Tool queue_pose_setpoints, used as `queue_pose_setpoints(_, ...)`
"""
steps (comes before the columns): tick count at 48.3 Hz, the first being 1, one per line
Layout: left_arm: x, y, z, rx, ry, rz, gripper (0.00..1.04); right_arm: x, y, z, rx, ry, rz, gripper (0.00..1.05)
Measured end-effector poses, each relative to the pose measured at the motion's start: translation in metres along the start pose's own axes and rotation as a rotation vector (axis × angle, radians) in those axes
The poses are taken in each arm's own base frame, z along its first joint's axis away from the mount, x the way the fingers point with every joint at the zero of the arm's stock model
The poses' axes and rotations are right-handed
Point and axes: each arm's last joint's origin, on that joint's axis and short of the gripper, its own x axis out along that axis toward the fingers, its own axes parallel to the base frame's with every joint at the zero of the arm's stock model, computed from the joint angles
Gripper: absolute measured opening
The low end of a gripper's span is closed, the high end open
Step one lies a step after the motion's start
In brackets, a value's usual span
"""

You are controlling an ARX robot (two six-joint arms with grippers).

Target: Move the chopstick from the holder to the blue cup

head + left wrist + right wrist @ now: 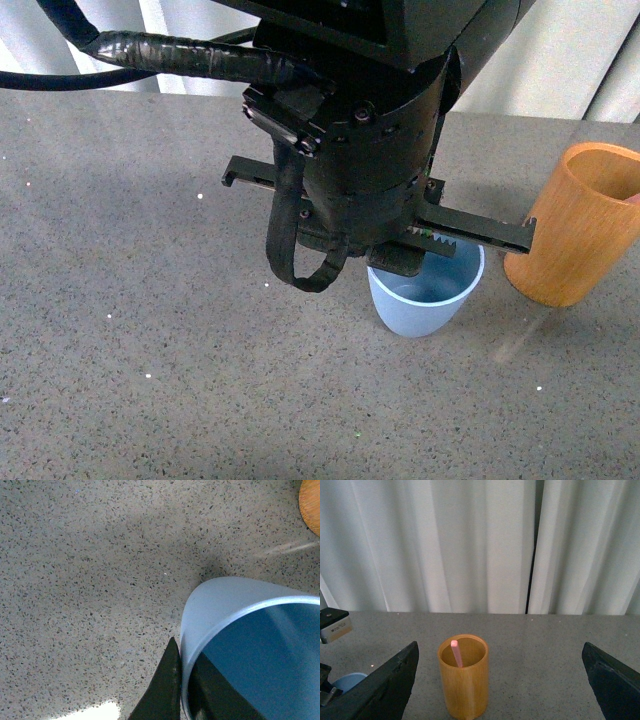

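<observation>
While the chopstick [456, 652] stands inside the holder [463, 677], only its upper length shows: a thin, smooth salmon-pink stick with a blunt rounded end, leaning against the inner wall and seen within the open mouth

Holder: straight-sided cylinder, orange-brown, fine vertical wood grain, thick rim, upright on the table [150, 330]. Table is grey stone-like with dark and pale speckle and a slight sheen

Blue cup [425, 295]: just beside the holder on the robot's left of it, not touching it. Plain light blue matte plastic with a thin wall, narrowing toward the base. Its interior reads a darker blue

Left arm [370, 150]: bulky black housing hanging over the blue cup, so also to the left of the holder. A toothed rail [480, 232] runs across its underside, and its end reaches almost to the holder's wall

Left gripper [185, 650]: set narrow, with the blue cup's wall pinched between its black, wedge-shaped fingers [167, 690], one outside the wall and one inside

Right gripper [500, 647]: spread wide and holding nothing. The holder sits between its two dark fingers, nearer one of them, and clear of both

Behind the holder, past the table edge: white pleated curtains [470, 545], soft vertical folds with one dark gap
</observation>
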Motion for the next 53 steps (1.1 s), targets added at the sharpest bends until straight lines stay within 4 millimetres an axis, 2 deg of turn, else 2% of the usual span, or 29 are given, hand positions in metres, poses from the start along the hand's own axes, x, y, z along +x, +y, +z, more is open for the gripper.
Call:
queue_pose_setpoints(13,0.005,-0.002,0.000,0.016,0.004,0.016,0.04,0.000,0.000,0.000,0.000,-0.001,0.000,0.95)
queue_pose_setpoints(27,0.004,0.002,0.004,0.006,0.004,0.012,0.56,0.000,0.000,0.000,0.000,0.000,0.000,0.95)
queue_pose_setpoints(31,0.004,0.005,0.005,0.000,0.003,0.015,0.65,0.000,0.000,0.000,0.000,-0.001,0.000,0.95)
queue_pose_setpoints(35,-0.001,0.012,0.008,-0.017,-0.006,0.021,0.79,0.000,0.000,0.000,0.000,0.000,0.000,0.95)
queue_pose_setpoints(39,-0.015,0.025,0.016,-0.048,-0.045,0.027,0.95,0.000,0.000,0.000,0.000,-0.001,0.000,0.95)
queue_pose_setpoints(41,-0.021,0.031,0.018,-0.057,-0.064,0.031,0.99,0.000,0.000,0.000,0.000,0.000,0.000,0.95)
queue_pose_setpoints(47,-0.047,0.055,0.025,-0.101,-0.150,0.047,0.98,0.000,0.000,0.000,0.000,0.000,0.000,0.95)
queue_pose_setpoints(53,-0.089,0.095,0.024,-0.197,-0.332,0.077,0.98,0.000,0.000,0.000,0.000,-0.001,0.000,0.95)
